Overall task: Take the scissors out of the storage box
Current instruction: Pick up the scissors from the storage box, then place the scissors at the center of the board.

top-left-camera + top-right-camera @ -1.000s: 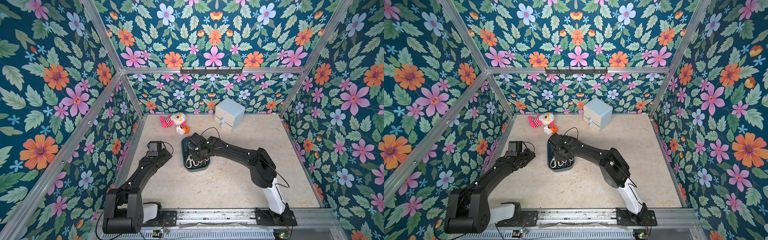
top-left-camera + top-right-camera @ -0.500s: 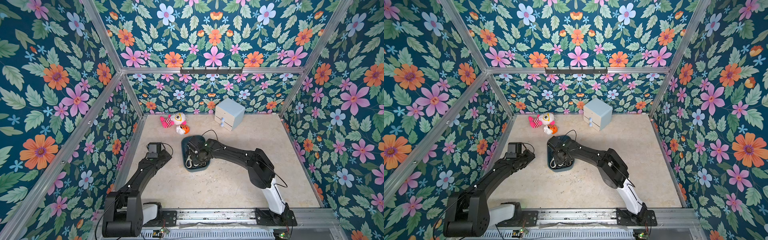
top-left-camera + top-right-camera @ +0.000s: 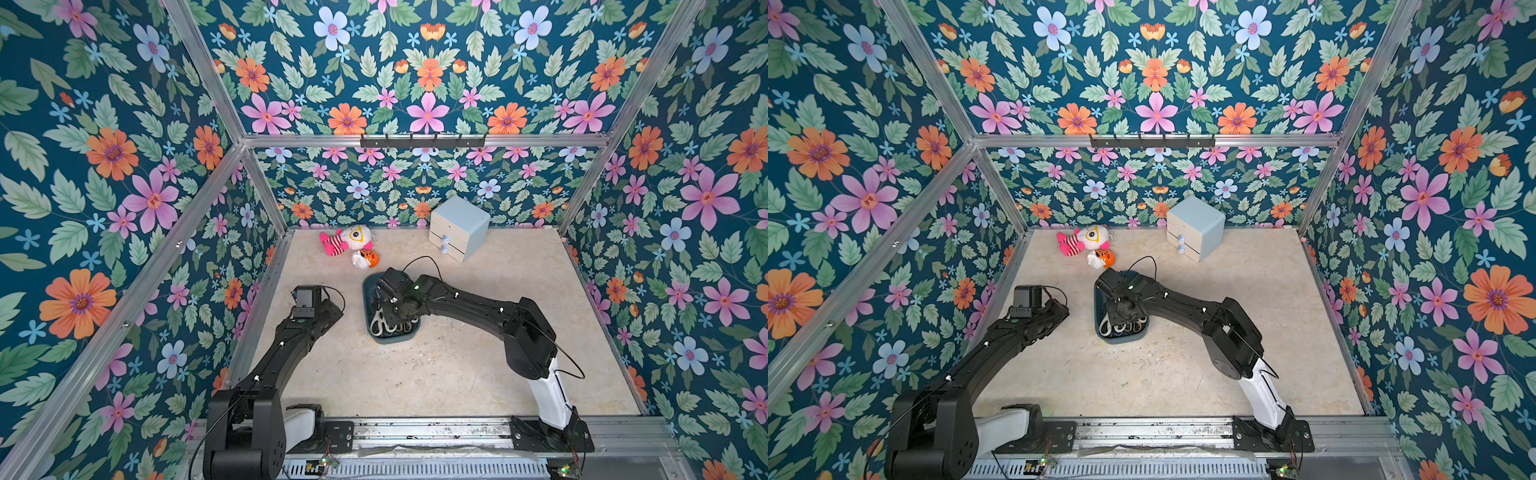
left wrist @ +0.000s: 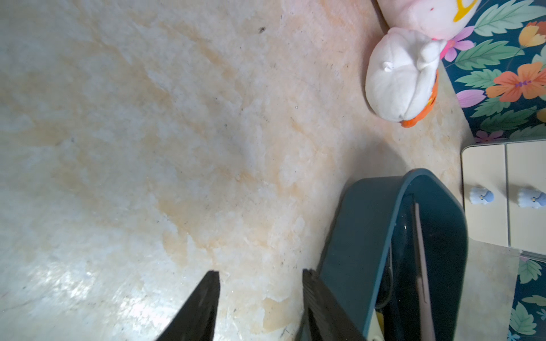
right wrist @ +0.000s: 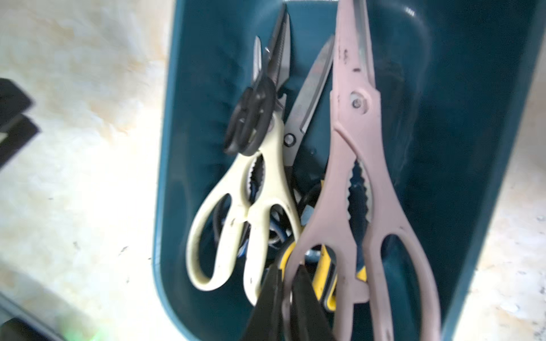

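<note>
While the right arm was at work in the storage box (image 3: pixel 395 340) over the last second, the right gripper (image 5: pixel 289 298) was brought from partly spread to pressed together. Its fingertips (image 5: pixel 271 295) were found pinching one handle ring of the pale pink pair (image 5: pixel 354 141). A grasp was therefore judged to be made, with the lift just begun (no pair was seen clear of the box). All the scissors (image 3: pixel 390 324) were located inside the box, piled toward its near end. The cream pair (image 5: pixel 266 189) lay beside the pink one, a small black pair (image 5: pixel 251 118) was laid across the cream blades, and yellow-black handles (image 5: pixel 323 274) sat underneath. The left gripper (image 4: pixel 261 283) was held unchanged, jaws spread and empty, over bare table (image 4: pixel 147 147) just beside the box's outer wall. The lower pairs were largely covered, so their number could not be confirmed, and blue handles were only glimpsed through the cream rings. In both top views the right jaws were hidden beneath the wrist, and the right wrist view was smeared by motion.
</note>
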You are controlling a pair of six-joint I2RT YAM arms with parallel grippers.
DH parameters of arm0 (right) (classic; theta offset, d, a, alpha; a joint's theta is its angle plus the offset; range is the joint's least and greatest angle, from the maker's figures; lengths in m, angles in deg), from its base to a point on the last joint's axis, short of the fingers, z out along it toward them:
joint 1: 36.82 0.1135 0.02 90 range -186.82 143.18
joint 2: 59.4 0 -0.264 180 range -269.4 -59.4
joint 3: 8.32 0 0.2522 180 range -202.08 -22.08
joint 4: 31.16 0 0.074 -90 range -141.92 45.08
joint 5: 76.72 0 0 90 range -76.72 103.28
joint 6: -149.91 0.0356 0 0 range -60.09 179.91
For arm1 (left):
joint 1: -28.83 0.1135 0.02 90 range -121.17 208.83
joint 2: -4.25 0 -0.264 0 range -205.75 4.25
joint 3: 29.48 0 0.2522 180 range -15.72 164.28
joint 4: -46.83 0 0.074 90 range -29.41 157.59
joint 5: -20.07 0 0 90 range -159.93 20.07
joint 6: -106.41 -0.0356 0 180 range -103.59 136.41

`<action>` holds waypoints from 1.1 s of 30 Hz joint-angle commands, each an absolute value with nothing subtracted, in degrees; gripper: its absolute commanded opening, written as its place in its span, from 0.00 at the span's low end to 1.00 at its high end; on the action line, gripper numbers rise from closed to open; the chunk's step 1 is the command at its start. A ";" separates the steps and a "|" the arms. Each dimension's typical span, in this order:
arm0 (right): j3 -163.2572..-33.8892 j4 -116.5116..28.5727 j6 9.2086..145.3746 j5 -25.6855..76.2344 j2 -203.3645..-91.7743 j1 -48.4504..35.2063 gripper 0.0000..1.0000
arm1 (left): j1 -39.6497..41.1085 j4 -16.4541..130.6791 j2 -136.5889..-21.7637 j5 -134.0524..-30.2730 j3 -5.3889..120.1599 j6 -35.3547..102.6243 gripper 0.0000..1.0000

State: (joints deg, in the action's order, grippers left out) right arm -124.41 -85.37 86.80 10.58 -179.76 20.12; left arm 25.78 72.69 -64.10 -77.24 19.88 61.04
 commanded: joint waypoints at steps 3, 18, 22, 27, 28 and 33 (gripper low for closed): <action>-122.36 -82.62 86.57 10.94 -176.88 20.30 0.08 | 25.82 72.97 -63.02 -77.12 19.54 61.63 0.51; -107.22 -77.73 84.53 2.43 -159.46 13.57 0.00 | 25.10 70.96 -63.80 -86.57 22.68 60.89 0.53; -97.47 -76.11 80.63 3.00 -152.70 5.91 0.00 | 22.55 71.05 -66.06 -85.76 25.94 60.28 0.54; -87.92 -75.82 75.55 6.94 -146.40 -8.58 0.00 | 17.52 71.21 -69.48 -83.29 29.70 59.27 0.54; -86.41 -75.23 74.34 7.99 -145.48 -11.14 0.00 | 16.71 71.31 -69.99 -82.84 30.25 59.14 0.55; -81.53 -71.19 67.88 10.42 -144.03 -22.78 0.00 | 14.37 71.08 -72.84 -82.31 32.21 59.12 0.55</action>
State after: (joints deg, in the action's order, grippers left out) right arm -82.83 -75.07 73.56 8.50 -144.20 -19.17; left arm 14.81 71.51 -72.06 -83.58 31.39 59.72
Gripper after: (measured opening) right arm 0.115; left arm 0.554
